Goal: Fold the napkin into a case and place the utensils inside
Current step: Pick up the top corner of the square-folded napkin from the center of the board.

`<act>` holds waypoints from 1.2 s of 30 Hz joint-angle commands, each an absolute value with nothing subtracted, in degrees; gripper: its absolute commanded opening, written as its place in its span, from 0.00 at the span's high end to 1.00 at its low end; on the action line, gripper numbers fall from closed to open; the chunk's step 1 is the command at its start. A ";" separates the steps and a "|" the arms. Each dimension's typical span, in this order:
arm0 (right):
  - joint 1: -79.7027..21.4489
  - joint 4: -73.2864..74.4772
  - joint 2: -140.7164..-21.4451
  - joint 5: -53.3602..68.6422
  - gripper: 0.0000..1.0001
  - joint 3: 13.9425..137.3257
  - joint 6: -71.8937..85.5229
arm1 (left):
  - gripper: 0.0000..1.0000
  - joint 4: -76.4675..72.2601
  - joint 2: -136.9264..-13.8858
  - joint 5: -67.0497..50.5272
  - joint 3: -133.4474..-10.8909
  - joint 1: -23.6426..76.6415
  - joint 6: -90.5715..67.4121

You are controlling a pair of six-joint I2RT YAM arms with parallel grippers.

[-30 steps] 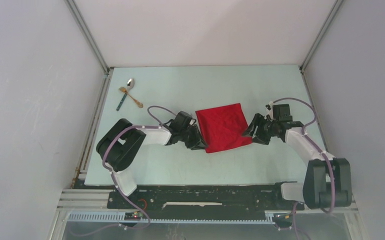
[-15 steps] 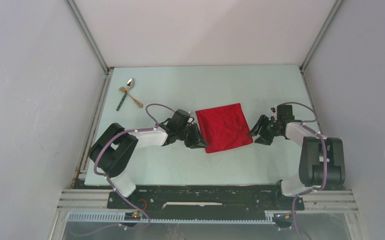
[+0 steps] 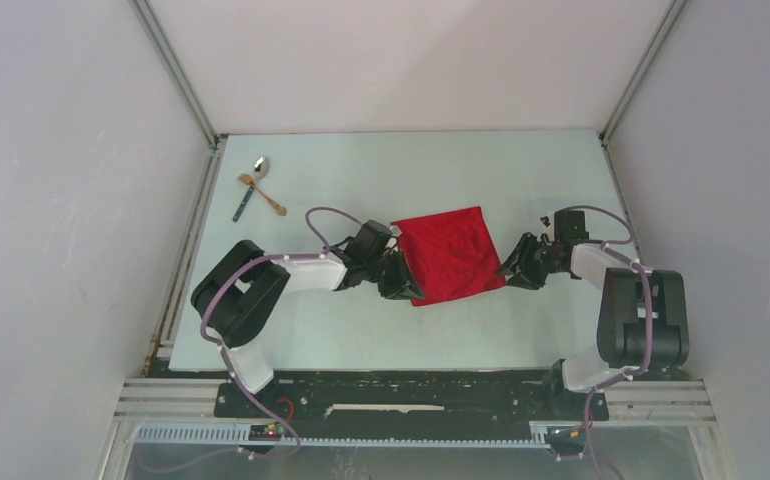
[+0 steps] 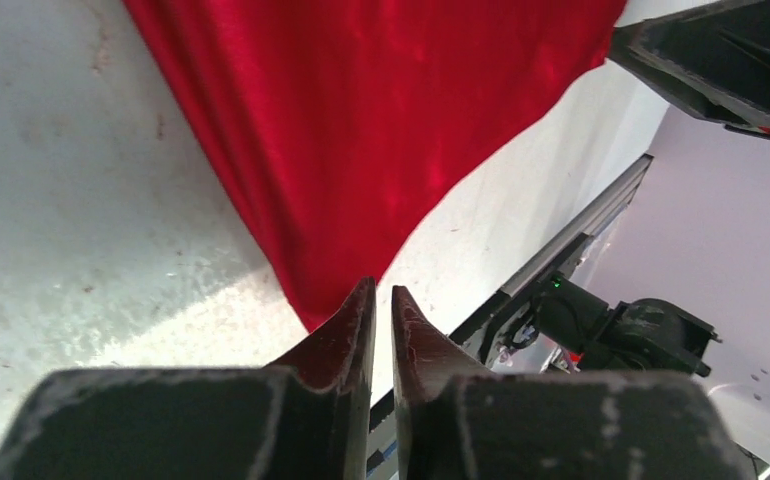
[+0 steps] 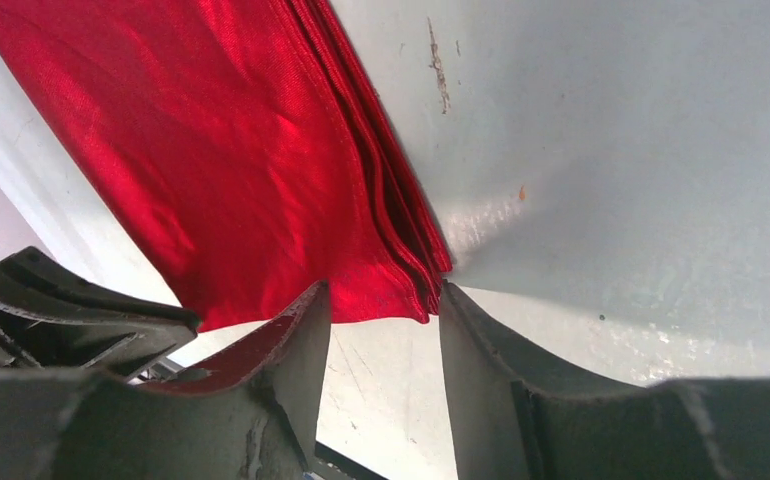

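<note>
The red napkin (image 3: 451, 255) lies folded in a layered square on the table's middle. My left gripper (image 3: 413, 290) rests low at its near left corner. In the left wrist view the jaws (image 4: 381, 295) stand almost together, nothing between them, with the napkin (image 4: 361, 130) corner just beyond the left tip. My right gripper (image 3: 509, 270) is at the near right corner, open. Its fingers (image 5: 386, 295) straddle the stacked corner of the napkin (image 5: 211, 150) without closing on it. The utensils sit far left: teal-handled silver spoon (image 3: 260, 165), gold fork (image 3: 261, 195).
Grey enclosure walls rise at the left, right and back of the table (image 3: 381, 330). A black rail (image 3: 411, 395) runs along the near edge by both arm bases. The left gripper's dark body (image 5: 61, 310) shows low in the right wrist view.
Both grippers have narrowed. The left one shifted slightly right to the napkin's near left corner. The right arm drew its elbow in and stays at the near right corner. The napkin has not moved.
</note>
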State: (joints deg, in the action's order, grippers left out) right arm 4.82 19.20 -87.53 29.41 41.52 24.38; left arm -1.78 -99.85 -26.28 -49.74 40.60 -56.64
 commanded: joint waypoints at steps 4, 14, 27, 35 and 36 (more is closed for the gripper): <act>4.61 20.36 -83.15 28.40 0.46 41.99 22.92 | 0.87 -2.07 -103.17 -26.02 -50.29 40.78 -55.04; 3.98 18.98 -85.26 30.12 0.49 41.30 22.95 | 0.87 -2.54 -103.73 -25.67 -49.75 40.72 -55.10; 3.19 18.36 -86.40 29.93 0.49 40.27 22.88 | 0.88 -2.55 -104.00 -25.93 -49.92 40.73 -55.02; 2.99 18.13 -86.73 30.22 0.47 40.08 22.76 | 0.88 -2.38 -103.80 -26.13 -50.18 40.78 -54.85; 2.97 18.01 -86.62 30.61 0.47 40.08 22.88 | 0.88 -2.31 -103.86 -26.17 -50.23 40.76 -54.78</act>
